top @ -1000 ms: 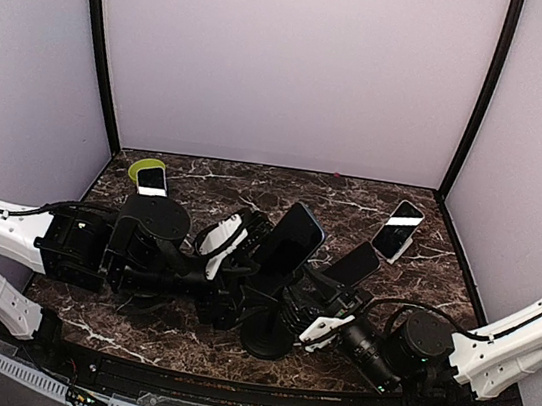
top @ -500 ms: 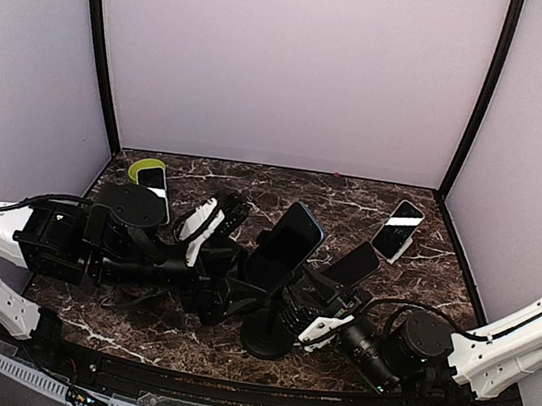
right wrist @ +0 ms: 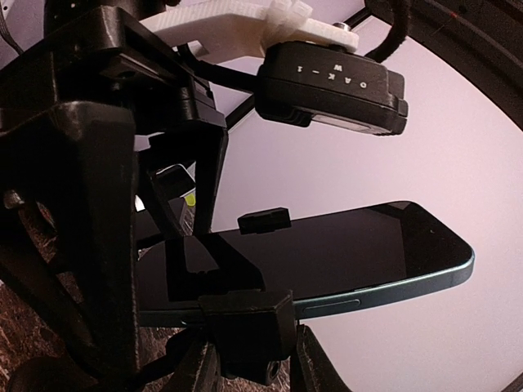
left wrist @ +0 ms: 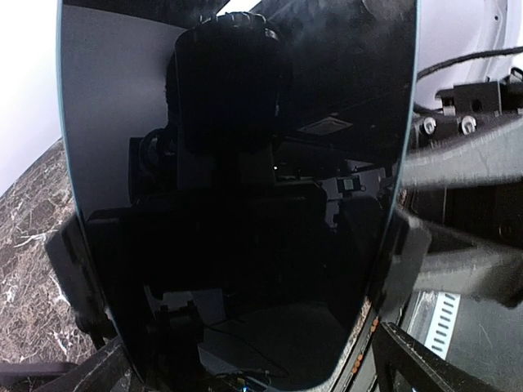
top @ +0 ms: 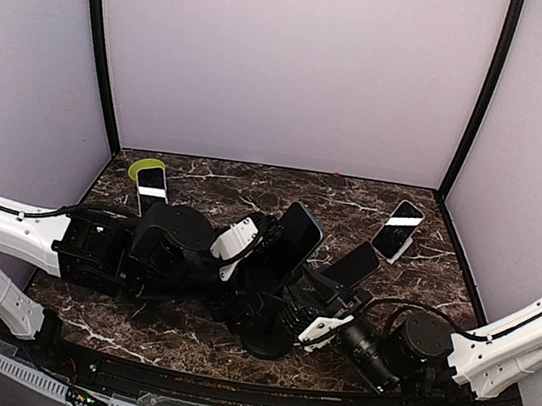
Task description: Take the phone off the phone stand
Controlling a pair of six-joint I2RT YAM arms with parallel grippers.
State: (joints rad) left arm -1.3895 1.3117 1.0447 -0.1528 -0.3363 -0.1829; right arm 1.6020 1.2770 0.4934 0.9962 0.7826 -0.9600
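Dark marble table [top: 204,178], lilac walls [top: 290,64]; phone [top: 293,239] tilted in phone stand [top: 267,342] mid-table. Left gripper [top: 264,255] spread astride phone; right gripper [top: 291,312], beside stand, closure cannot be told.

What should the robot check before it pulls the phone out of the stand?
1. Phone sits in the clamp of the stand: ok.
2. Left gripper faces the phone's screen, jaws spread wider than it: ok.
3. Left jaws closed on the phone: not ok, they are open.
4. Right gripper holding the stand steady: cannot tell.
5. Spare phone at the back right lies apart from the stand: ok.
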